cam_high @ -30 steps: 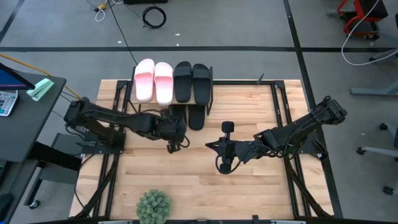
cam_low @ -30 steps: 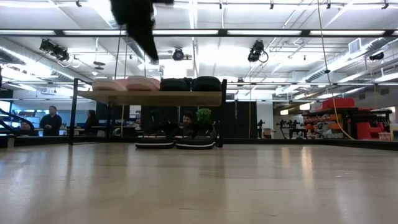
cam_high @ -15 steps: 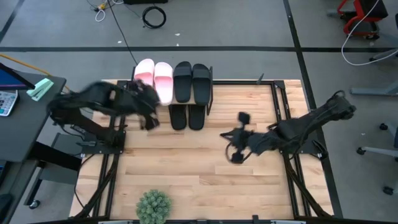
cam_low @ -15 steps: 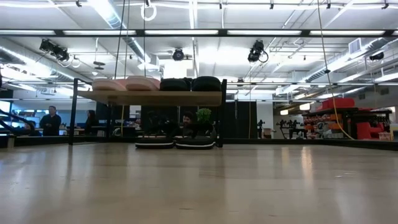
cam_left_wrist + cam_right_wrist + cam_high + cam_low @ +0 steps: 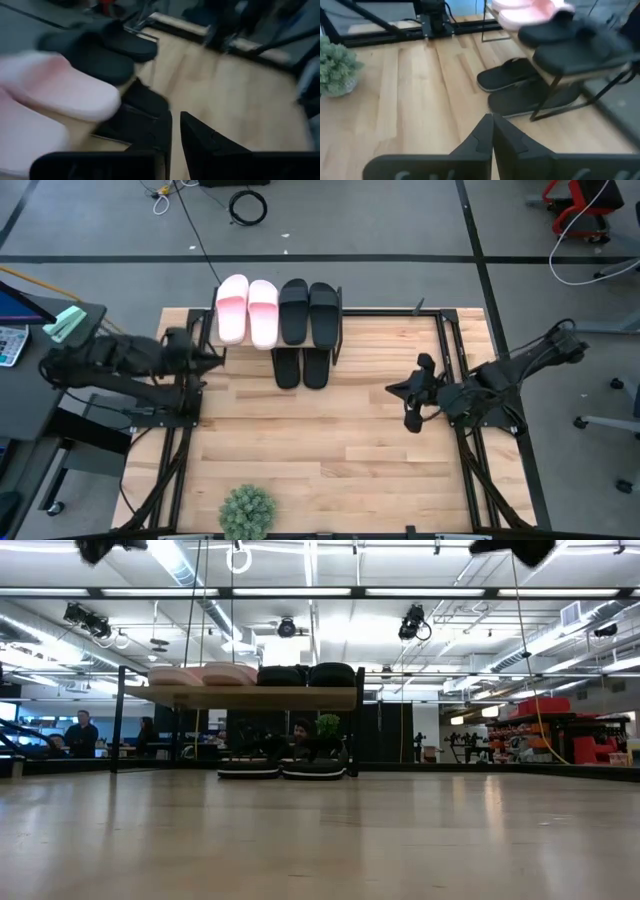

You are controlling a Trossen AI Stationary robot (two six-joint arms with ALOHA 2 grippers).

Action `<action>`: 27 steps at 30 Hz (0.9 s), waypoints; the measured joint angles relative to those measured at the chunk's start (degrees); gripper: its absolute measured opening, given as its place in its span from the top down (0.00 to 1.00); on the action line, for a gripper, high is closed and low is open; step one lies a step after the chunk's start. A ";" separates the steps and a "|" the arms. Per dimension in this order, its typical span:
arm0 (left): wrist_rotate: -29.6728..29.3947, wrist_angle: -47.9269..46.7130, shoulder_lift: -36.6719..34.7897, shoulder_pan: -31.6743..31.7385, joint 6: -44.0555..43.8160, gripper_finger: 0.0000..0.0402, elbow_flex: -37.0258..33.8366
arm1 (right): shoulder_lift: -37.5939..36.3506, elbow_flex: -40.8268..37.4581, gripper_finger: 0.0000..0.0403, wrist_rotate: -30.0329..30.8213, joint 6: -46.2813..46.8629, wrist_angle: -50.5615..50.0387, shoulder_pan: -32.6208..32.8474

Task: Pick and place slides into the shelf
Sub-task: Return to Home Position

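Observation:
The shelf [image 5: 250, 697] stands at the table's far edge, left of centre. On its top board lie two pale pink slides [image 5: 247, 310] and two wide black slides [image 5: 308, 310]. Two thinner black slides [image 5: 301, 367] lie under it on the table, side by side. My left gripper [image 5: 218, 355] hovers at the table's left edge, left of the shelf, with only a narrow gap between its fingers [image 5: 162, 132]. My right gripper [image 5: 392, 389] hovers over the table's right part, shut and empty, with the fingers [image 5: 492, 127] meeting. All six slides show in the right wrist view.
A small potted plant [image 5: 247, 513] stands at the table's near edge, left of centre. The black table frame [image 5: 452, 360] runs along both sides. Bare wooden boards lie between the arms. People [image 5: 80, 732] show far off in the room behind.
My left gripper has pulled away from the lower slides, going up and toward the table's left edge. My right gripper has drawn back from the table's middle toward the right edge. The slides have stayed in place.

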 joint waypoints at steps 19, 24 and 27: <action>7.96 34.46 -32.95 0.41 -5.80 0.91 -43.35 | -25.30 -28.72 0.97 -1.29 -8.88 34.24 -0.44; 7.94 41.93 -32.40 0.41 -6.22 0.89 -48.55 | -30.95 -37.90 0.97 -10.11 -11.30 44.89 -0.44; 7.99 44.57 -32.78 0.41 -7.69 0.89 -50.56 | -32.26 -42.01 0.97 -12.84 -13.46 50.93 -0.39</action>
